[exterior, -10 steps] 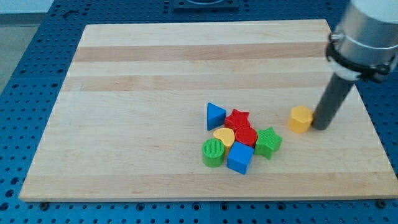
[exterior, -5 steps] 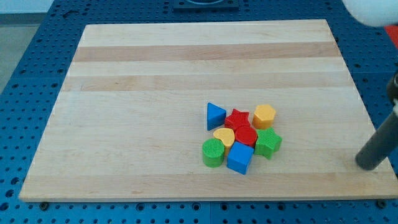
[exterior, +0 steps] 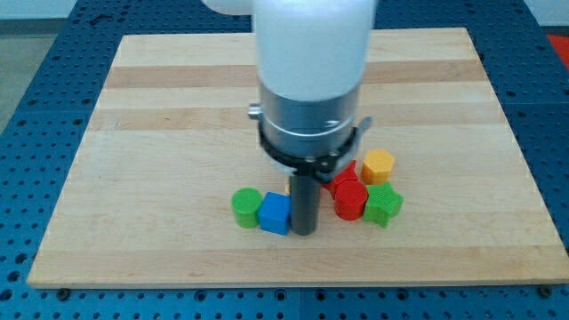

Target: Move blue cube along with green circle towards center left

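The blue cube (exterior: 276,213) sits on the wooden board (exterior: 160,133) below centre, with the green circle (exterior: 246,207) touching its left side. My tip (exterior: 303,231) stands right against the cube's right side. The arm's white and grey body hides the board above the tip.
To the tip's right lie a red round block (exterior: 350,199), a green star (exterior: 383,204), an orange block (exterior: 378,165) and part of a red star (exterior: 345,176). The blue triangle and yellow heart are hidden behind the arm.
My tip has come from the board's right edge to the blue cube's right side. The blue cube and green circle have slid left, away from the cluster.
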{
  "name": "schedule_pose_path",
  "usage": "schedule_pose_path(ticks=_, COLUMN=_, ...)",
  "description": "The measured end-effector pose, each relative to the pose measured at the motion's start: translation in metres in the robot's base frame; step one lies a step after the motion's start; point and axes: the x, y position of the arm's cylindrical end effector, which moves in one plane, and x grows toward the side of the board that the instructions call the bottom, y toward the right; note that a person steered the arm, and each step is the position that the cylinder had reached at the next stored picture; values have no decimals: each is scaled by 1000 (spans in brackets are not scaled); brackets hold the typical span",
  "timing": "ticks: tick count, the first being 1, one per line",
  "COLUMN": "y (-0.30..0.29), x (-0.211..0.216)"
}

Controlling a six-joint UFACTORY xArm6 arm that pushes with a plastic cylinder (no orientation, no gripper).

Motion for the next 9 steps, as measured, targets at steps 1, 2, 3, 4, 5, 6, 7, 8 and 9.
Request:
schedule_pose_path(ticks=1, y=-27, x=0)
schedule_pose_path(ticks=2, y=-65, x=0)
schedule_pose_path(ticks=3, y=-90, x=1)
schedule_pose_path(ticks=4, y=-96, x=-13)
schedule_pose_path(ticks=5, y=-102, x=-21)
schedule_pose_path(ticks=6, y=-132, x=-18)
schedule_pose_path(ticks=7, y=-154, x=-24)
schedule_pose_path(ticks=8, y=-154, x=-43)
schedule_pose_path(ticks=9, y=-155, x=-59)
